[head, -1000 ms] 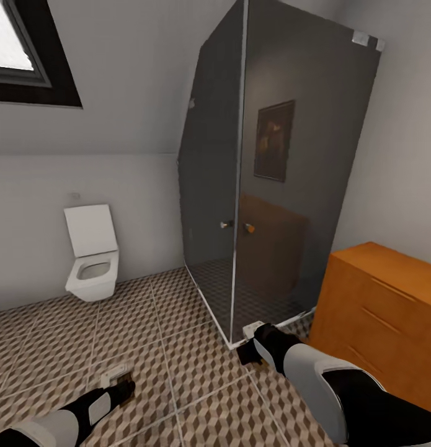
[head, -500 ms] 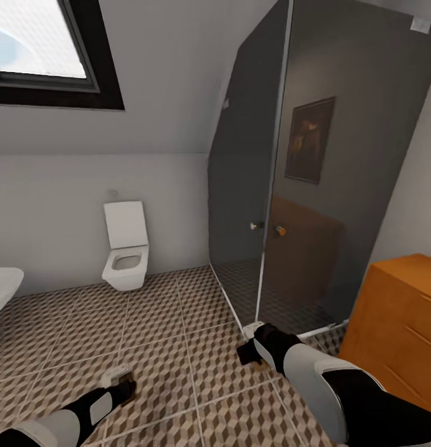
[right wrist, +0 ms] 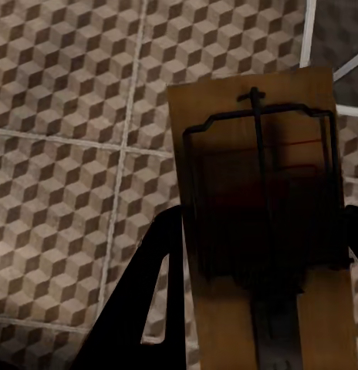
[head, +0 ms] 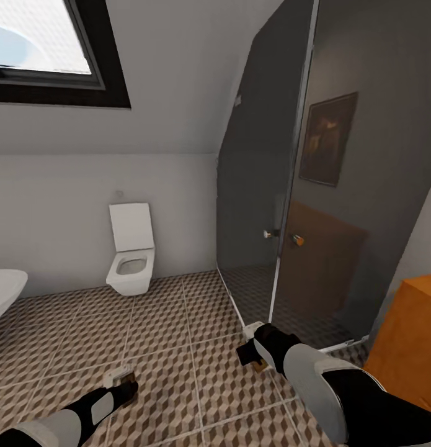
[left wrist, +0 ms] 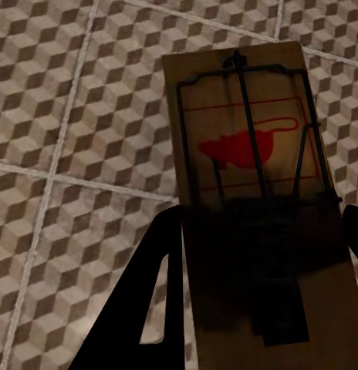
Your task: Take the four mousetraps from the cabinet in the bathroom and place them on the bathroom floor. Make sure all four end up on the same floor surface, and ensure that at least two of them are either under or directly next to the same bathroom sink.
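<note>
- Two mousetraps are in my grasp, one per arm, both held above the bathroom floor (head: 172,347).
- My left pincer (head: 120,380) is clamped on the left mousetrap (left wrist: 244,166); in the left wrist view its tan board, dark wire and red mouse mark face the camera, dark fingers (left wrist: 152,301) at its sides.
- From the head view that trap (head: 119,374) shows as a pale sliver at the pincer tip, low over the cube-patterned tiles.
- My right pincer (head: 252,351) is closed on the right mousetrap (right wrist: 260,223), its board largely in shadow.
- The right arm hangs near the corner of the dark glass shower (head: 289,205).
- Only a corner of the orange-brown cabinet (head: 407,347) shows at the right edge.
- A white toilet (head: 131,261) stands against the far wall, and a sink rim (head: 3,292) shows at the left edge.
</note>
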`<state>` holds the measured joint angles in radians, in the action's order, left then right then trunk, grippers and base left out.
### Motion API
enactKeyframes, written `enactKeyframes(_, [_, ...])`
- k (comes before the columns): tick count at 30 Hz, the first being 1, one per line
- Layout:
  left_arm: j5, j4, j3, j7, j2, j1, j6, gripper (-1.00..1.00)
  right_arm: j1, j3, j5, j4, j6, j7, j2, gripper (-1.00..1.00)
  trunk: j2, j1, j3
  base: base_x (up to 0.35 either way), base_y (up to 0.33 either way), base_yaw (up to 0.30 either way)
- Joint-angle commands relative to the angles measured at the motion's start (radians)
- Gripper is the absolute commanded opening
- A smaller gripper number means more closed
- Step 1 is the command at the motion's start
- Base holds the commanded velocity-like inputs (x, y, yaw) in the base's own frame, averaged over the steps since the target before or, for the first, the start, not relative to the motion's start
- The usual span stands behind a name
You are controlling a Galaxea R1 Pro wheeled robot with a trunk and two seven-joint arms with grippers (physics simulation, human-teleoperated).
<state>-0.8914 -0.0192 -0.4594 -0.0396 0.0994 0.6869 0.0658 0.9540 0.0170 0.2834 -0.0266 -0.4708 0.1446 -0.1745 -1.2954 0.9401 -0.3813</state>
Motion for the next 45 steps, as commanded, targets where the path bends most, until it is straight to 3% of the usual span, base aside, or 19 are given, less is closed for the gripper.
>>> enactKeyframes(1, [-0.006, -0.002, -0.008, -0.008, 0.0, 0.0, 0.005, -1.0, 0.0, 0.001, 0.008, -0.002, -0.006, 0.007, 0.0, -1.0, -0.001, 0.001, -0.001, 0.324, 0.0, 0.168])
enactKeyframes(18, [-0.014, -0.001, -0.008, -0.009, 0.003, 0.0, 0.0, -1.0, 0.0, 0.001, 0.008, -0.002, -0.006, 0.006, 0.0, -1.0, -0.001, 0.001, -0.001, 0.325, 0.0, 0.274])
enactKeyframes(45, [-0.02, 0.004, -0.007, -0.011, 0.038, 0.0, -0.01, -1.0, 0.0, 0.001, 0.008, -0.002, -0.006, 0.006, 0.0, -1.0, -0.001, 0.001, -0.001, 0.325, 0.0, 0.286])
